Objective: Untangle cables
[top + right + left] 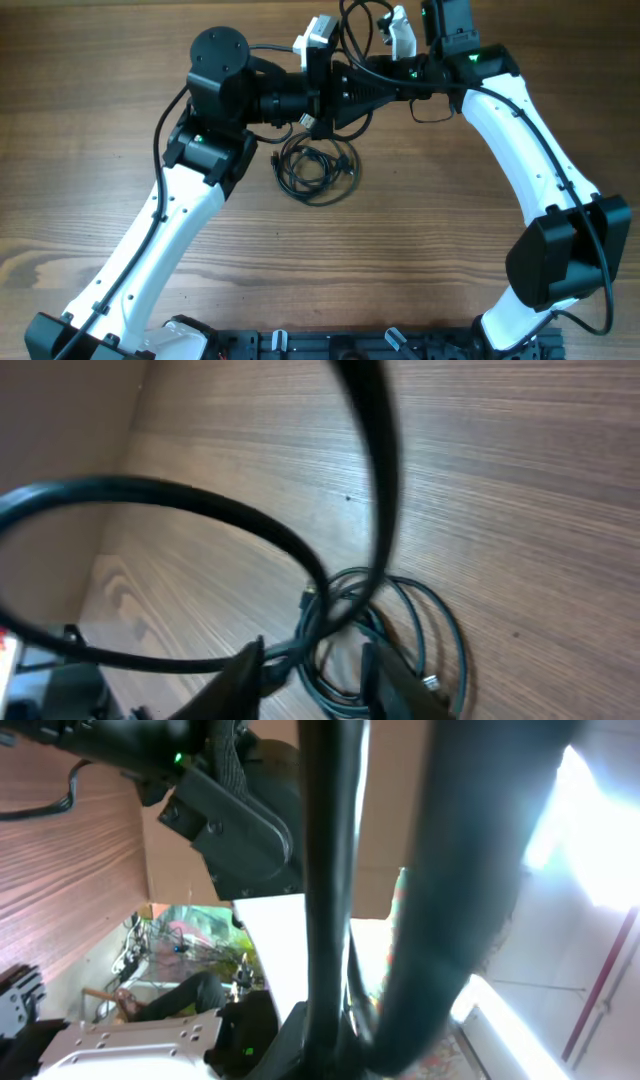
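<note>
A loose coil of thin black cables (315, 165) lies on the wooden table, under the two arms; it also shows low in the right wrist view (425, 622). My left gripper (387, 96) reaches rightward above the table, shut on a cable, and a dark cord (330, 870) runs blurred straight past its camera. A raised loop of that cable (358, 20) arcs near the far edge. My right gripper (320, 672) hovers above the coil, fingers apart. A lifted strand (200, 500) sweeps past and touches the left finger (250, 675).
The two arms cross closely at the table's far middle, with the right wrist (450, 45) right beside the left gripper's tip. The table's far edge lies just behind them. Bare wood (400, 260) stretches in front of the coil.
</note>
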